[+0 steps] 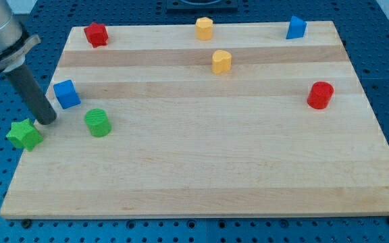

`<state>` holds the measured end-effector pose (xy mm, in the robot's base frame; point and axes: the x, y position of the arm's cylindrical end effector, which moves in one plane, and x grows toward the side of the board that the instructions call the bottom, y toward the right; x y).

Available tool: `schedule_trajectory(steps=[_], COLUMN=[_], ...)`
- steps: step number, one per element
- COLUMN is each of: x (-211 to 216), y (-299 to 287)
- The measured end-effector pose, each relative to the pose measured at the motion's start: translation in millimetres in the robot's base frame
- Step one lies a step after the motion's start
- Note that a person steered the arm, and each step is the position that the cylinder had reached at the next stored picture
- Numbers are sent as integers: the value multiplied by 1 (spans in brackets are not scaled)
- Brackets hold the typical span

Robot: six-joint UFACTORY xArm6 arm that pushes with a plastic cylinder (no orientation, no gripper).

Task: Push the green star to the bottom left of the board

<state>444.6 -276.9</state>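
The green star block sits at the left edge of the pale wooden worktop. My tip rests just beside its upper right; no hand shows.

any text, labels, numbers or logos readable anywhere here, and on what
None: no word, number, label or logo shows anywhere.
The pale wooden board is bare wood grain.
The green star block, the green cylinder block and the blue cube block are unmarked.
My tip, on the dark rod, carries no marking.
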Motion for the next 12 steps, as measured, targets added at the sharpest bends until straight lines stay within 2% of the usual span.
schedule_trajectory(steps=[1,3,4,7,11,12], x=[-13,-7,30,94,109,81], y=[-21,-28,-28,-19,-19,-19])
